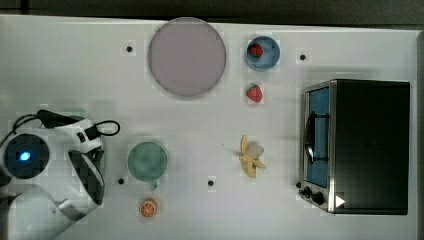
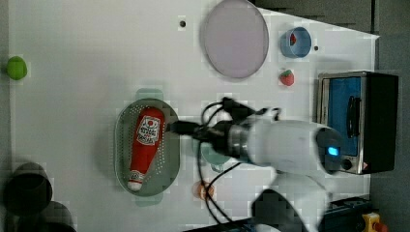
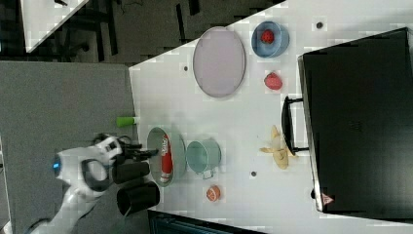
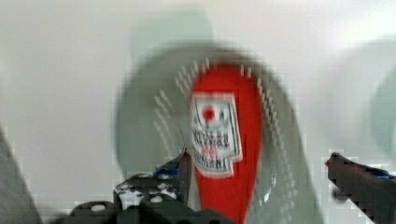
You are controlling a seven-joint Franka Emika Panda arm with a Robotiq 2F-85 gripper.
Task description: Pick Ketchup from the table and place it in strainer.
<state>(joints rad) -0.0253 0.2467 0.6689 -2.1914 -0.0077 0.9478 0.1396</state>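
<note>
The red ketchup bottle [image 2: 145, 145] lies lengthwise inside the pale mint-green oval strainer [image 2: 168, 164], cap toward the left view's bottom. My gripper [image 2: 172, 127] hangs well above the strainer and the bottle, and it is open. In the wrist view the ketchup [image 4: 229, 135] rests on the strainer's perforated bottom [image 4: 149, 135]. The two fingers stand wide apart on either side of the gripper's midpoint [image 4: 258, 158] and touch nothing. In the right view the bottle [image 3: 165, 156] sits in the strainer [image 3: 178, 146].
A pale-green cup [image 1: 147, 161] stands close beside the strainer. An orange slice [image 1: 148, 208], a banana [image 1: 251, 157], a strawberry [image 1: 254, 93], a blue bowl [image 1: 270, 60], a mauve plate [image 1: 186, 56] and a toaster oven [image 1: 360, 145] occupy the table. Dark cylinders [image 2: 29, 191] stand past the strainer.
</note>
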